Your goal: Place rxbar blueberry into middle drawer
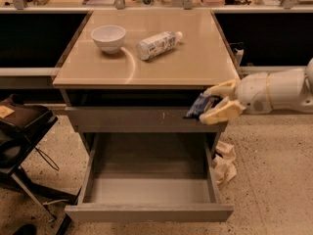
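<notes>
My gripper [215,103] reaches in from the right on a white arm and is shut on the rxbar blueberry [198,106], a dark navy wrapper with light-blue print. It holds the bar in front of the closed upper drawer front, just below the countertop's right front corner. The middle drawer [146,212] is pulled wide open below, its smooth grey floor bare. The bar hangs above the drawer's right rear part.
A white bowl [108,37] and a white plastic bottle [155,45] lying on its side sit on the beige countertop [195,62]. A black chair [19,136] stands at the left. Crumpled paper [224,161] lies on the floor right of the cabinet.
</notes>
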Robot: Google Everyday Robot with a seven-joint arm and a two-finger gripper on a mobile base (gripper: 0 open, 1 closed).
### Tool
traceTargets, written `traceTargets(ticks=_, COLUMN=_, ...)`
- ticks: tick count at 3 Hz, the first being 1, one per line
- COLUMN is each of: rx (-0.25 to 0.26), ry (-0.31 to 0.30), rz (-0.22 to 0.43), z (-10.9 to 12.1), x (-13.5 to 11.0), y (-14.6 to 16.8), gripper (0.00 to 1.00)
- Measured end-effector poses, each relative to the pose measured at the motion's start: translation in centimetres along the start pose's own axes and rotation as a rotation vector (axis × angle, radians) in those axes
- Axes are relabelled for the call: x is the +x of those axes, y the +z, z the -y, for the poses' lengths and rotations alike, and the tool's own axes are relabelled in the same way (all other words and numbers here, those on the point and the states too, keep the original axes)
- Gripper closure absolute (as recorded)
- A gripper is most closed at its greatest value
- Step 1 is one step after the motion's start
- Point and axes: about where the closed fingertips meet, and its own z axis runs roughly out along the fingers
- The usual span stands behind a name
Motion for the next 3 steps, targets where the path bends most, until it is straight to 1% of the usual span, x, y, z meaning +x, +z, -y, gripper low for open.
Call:
traceTargets(ticks=1, rx=-0.040, ry=0.036, rz=-0.059, z=-2.1, x=8.2, y=3.7, gripper=1.00)
traceTargets(ticks=2, rx=-0.002, ry=0.043, rz=-0.112, z=-2.3, x=14.7, y=6.0, gripper=1.00)
traceTargets(ticks=3, rx=0.103, ry=0.040, rz=-0.108, z=0.0, x=19.1, y=8.3, gripper=1.00)
